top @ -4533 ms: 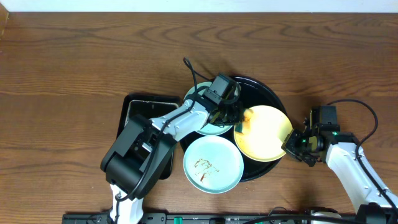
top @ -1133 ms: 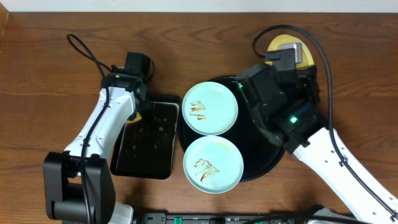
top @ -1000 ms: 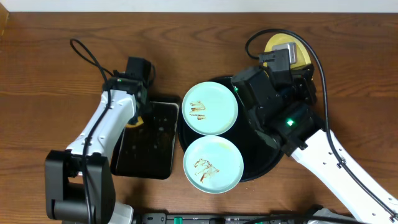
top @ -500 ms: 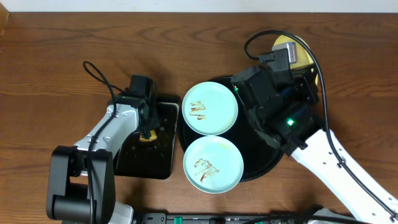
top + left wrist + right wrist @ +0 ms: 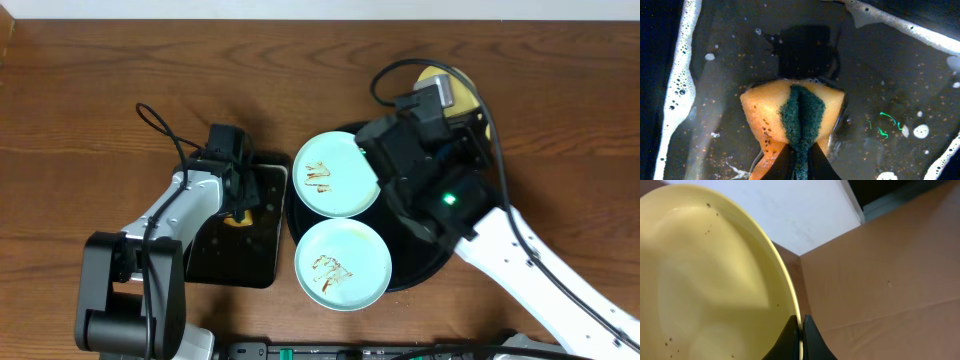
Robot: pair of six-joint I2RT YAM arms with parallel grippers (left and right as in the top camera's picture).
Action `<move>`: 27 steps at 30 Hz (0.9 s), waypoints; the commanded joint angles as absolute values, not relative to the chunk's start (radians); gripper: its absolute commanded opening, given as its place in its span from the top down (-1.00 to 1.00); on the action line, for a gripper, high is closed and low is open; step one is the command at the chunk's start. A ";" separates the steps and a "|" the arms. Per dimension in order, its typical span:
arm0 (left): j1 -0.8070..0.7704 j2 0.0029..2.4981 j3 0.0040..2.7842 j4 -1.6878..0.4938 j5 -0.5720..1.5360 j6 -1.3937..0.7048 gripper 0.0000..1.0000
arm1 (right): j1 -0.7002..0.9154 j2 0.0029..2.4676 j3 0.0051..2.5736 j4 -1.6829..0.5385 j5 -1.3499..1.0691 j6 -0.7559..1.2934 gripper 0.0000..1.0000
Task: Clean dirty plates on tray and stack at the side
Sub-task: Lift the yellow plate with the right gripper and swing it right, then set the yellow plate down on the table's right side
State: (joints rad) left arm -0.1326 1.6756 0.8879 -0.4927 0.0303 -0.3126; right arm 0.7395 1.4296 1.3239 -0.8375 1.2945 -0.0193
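Two pale mint-blue plates with brown smears lie flat: one (image 5: 338, 174) on the left part of the round black tray (image 5: 425, 272), the other (image 5: 343, 264) over the tray's front-left rim. My right gripper (image 5: 801, 330) is shut on the rim of the pale yellow plate (image 5: 715, 280) and holds it tilted above the table at the tray's far right; a sliver of that plate (image 5: 431, 75) shows in the overhead view. My left gripper (image 5: 799, 159) is shut on the folded yellow-green sponge (image 5: 765, 112), which rests in soapy water. It also shows in the overhead view (image 5: 239, 205).
The rectangular black tray (image 5: 215, 262) with foamy water stands left of the round tray. My right arm (image 5: 440, 190) lies across the round tray. Bare wood tabletop (image 5: 560, 120) lies at the far right and along the back.
The yellow plate was lifted off the round tray and carried to the back right. My left gripper took the sponge from the plates into the rectangular tray. My right arm shifted slightly left lately.
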 commanded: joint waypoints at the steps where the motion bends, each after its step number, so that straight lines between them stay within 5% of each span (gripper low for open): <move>1: -0.134 1.740 0.850 -0.494 0.079 -0.300 0.86 | 0.752 1.499 1.327 -0.876 1.303 0.034 0.98; 8: -0.134 1.739 0.850 -0.498 0.080 -0.300 0.85 | 0.754 1.657 1.327 -0.936 1.382 0.123 0.98; 17: -0.134 1.739 0.850 -0.505 0.080 -0.300 0.86 | 0.699 1.577 1.328 -0.942 1.177 0.266 0.98; 27: -0.134 1.739 0.850 -0.511 0.098 -0.300 0.85 | 0.275 1.334 1.328 -1.032 0.694 0.451 0.98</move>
State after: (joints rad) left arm -0.1314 1.6779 0.8879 -0.4934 0.0395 -0.3126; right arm 0.3813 1.3857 1.3228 -1.0157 0.8948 0.3435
